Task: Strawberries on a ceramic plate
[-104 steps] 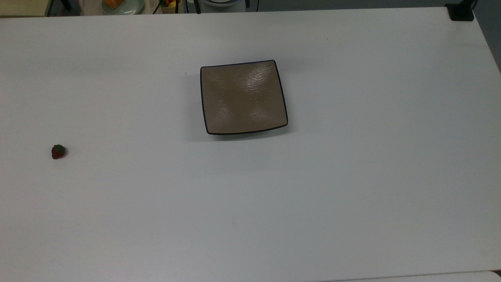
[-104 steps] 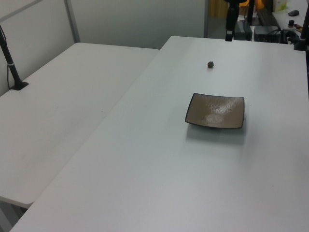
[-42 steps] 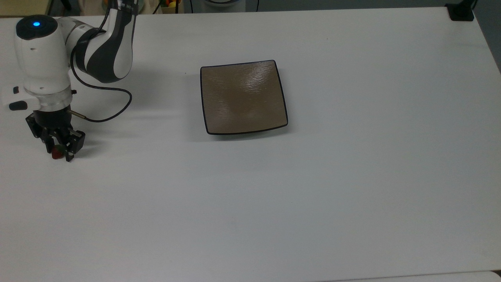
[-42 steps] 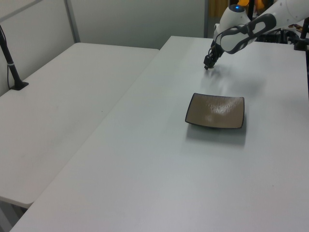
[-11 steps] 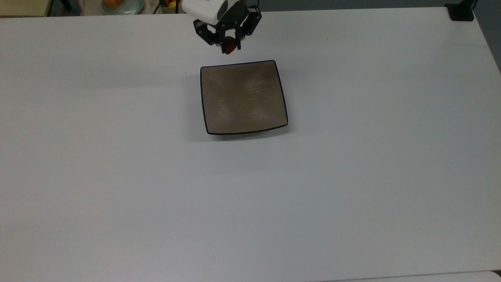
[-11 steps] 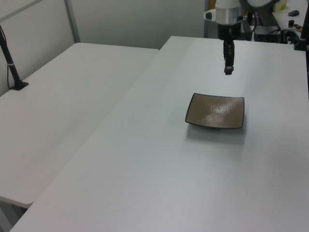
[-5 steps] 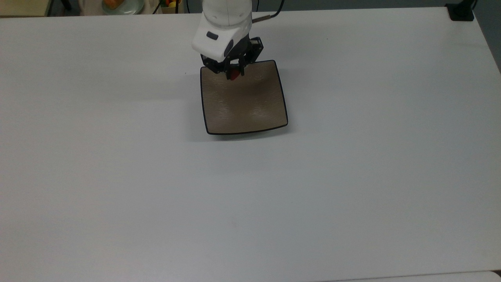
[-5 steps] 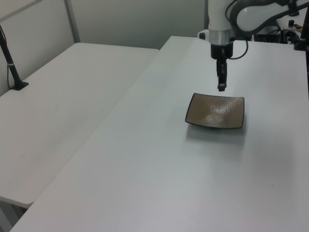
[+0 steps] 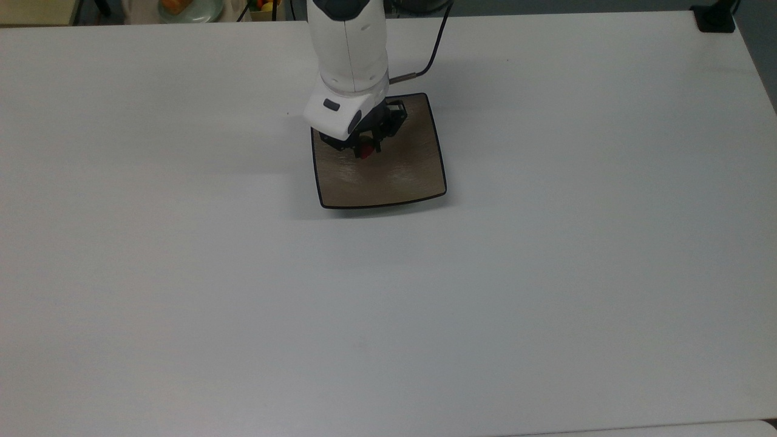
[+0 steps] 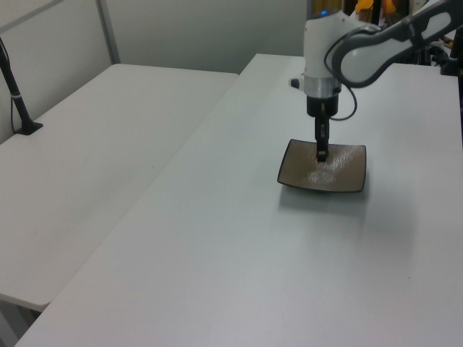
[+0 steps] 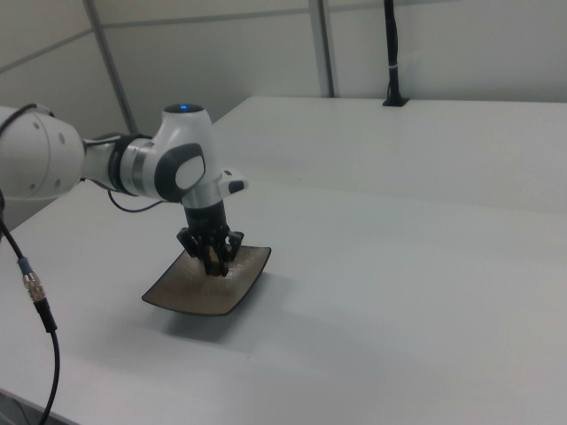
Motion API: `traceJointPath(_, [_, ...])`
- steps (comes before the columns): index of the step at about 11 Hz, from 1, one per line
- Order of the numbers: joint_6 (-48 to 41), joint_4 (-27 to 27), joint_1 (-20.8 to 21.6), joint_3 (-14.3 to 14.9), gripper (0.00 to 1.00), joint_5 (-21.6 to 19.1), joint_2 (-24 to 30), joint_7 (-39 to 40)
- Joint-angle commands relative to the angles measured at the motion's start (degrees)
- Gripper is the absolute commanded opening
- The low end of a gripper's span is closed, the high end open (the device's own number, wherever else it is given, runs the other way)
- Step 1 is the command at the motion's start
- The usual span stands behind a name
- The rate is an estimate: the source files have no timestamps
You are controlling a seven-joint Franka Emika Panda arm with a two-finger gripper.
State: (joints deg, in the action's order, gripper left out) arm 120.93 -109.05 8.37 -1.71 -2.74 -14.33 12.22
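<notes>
Arm: we are down over the plate (image 9: 413,176) now, in the upper middle of the top view, where a second ago we hung beyond its far edge.
Gripper: our gripper (image 9: 366,150) points straight down at the plate's upper half in the top view, and in the left view it (image 10: 320,155) sits low over the dish, right of centre in the frame.
Fingers: we have them pinched narrow on the strawberry (image 9: 366,152), a red speck showing between the tips.
Strawberry: no longer at the left of the table (image 9: 182,303), where it started; it rides in our grip just above the plate, and we cannot tell whether it touches the glaze yet.
Plate: it has not budged, same spot as at the start, and in the right view it (image 11: 190,297) lies lower left of centre under the gripper (image 11: 215,265).
Meaning: we judge the carry done; only the release is left.
Next: we should open gently and lift straight up, since a round berry on a dished surface may roll.
</notes>
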Motion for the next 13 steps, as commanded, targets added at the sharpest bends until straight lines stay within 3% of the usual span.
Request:
traceJointPath(1, [3.4, -2.1, 0.9, 0.6, 0.24, -1.2, -0.4, 0.4])
traceJointPath(2, [3.3, -2.1, 0.9, 0.6, 0.5, -1.3, -0.5, 0.3])
traceJointPath(3, [3.3, -2.1, 0.9, 0.6, 0.7, -1.3, -0.6, 0.3])
traceJointPath(5, [2.7, -2.1, 1.5, 0.5, 1.0, -1.3, -0.4, 0.3])
traceJointPath(7, [-0.1, -1.5, 1.7, 0.6, 1.0, -1.3, 1.7, 0.0])
traceJointPath(9, [-5.8, -0.9, 1.6, 0.6, 1.0, -1.2, 8.3, -3.8])
traceJointPath(13, [-16.8, 8.0, 1.1, 1.3, 1.0, -0.4, 14.4, -11.5])
